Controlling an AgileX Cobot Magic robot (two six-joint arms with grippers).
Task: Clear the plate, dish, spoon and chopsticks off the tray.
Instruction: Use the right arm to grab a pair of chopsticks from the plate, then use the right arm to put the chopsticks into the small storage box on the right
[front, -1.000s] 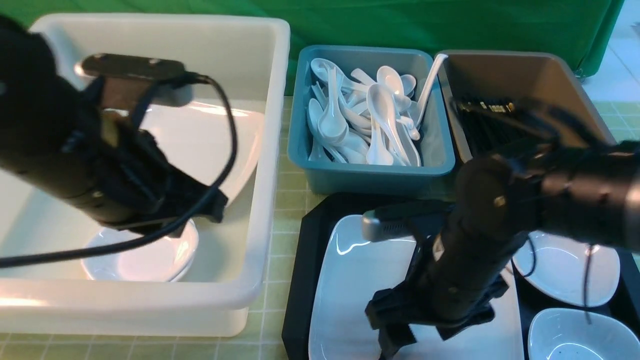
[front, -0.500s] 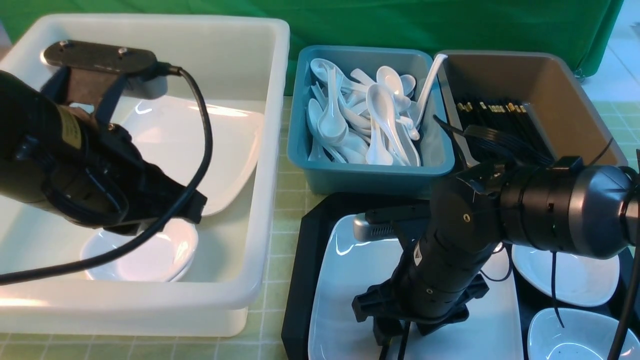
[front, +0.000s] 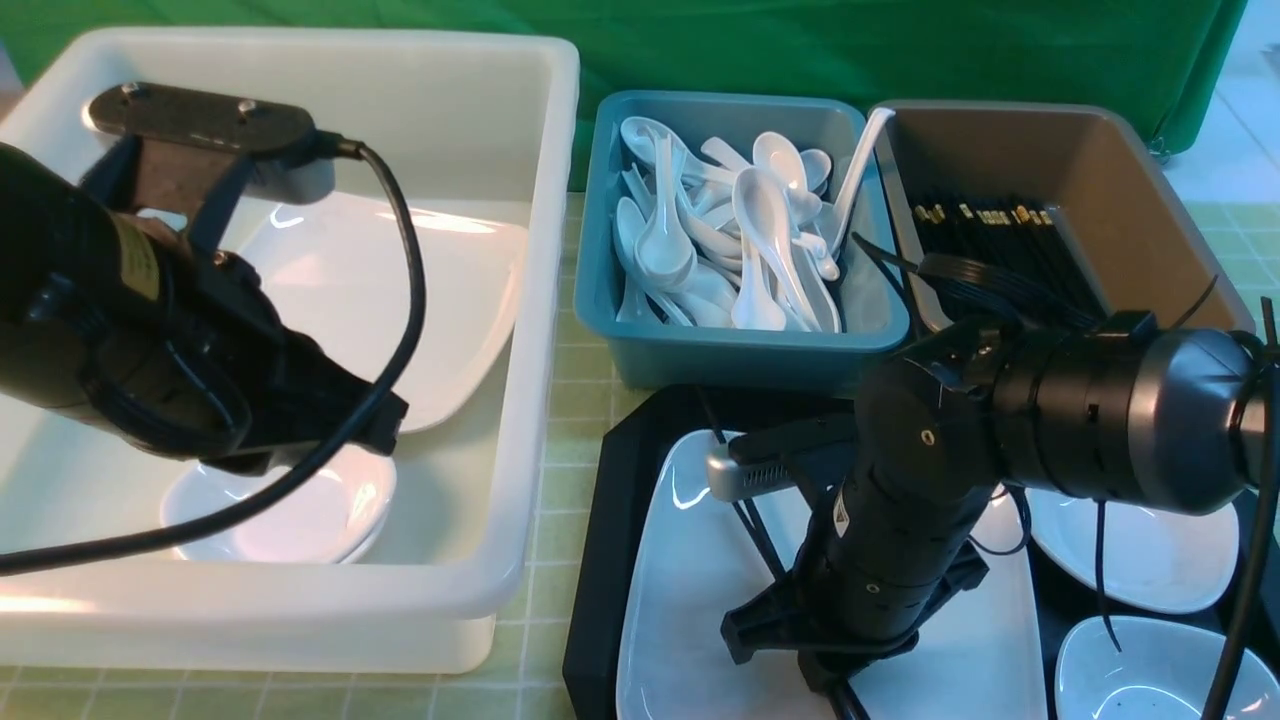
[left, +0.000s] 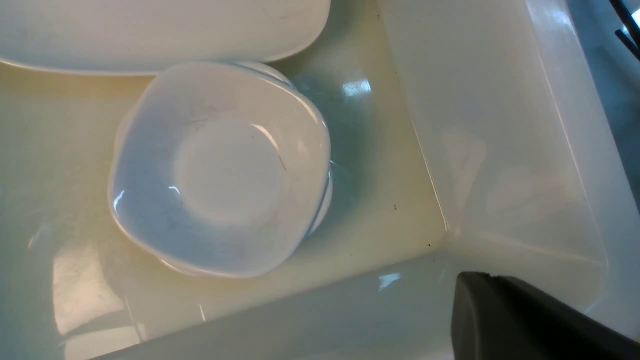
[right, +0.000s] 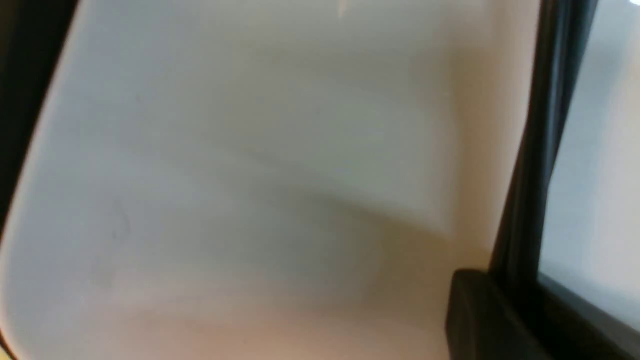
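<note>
Over the plate (front: 690, 600), lower centre, my right claw (front: 826, 682) just clamped the chopsticks (front: 745, 515), ready to lift off the tray (front: 598, 560).

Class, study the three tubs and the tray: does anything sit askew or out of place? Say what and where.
One white spoon in the teal tub stands nearly on end, its handle poking above the rim toward the brown tub, while the other spoons lie heaped. Nothing looks spilled or broken.
</note>
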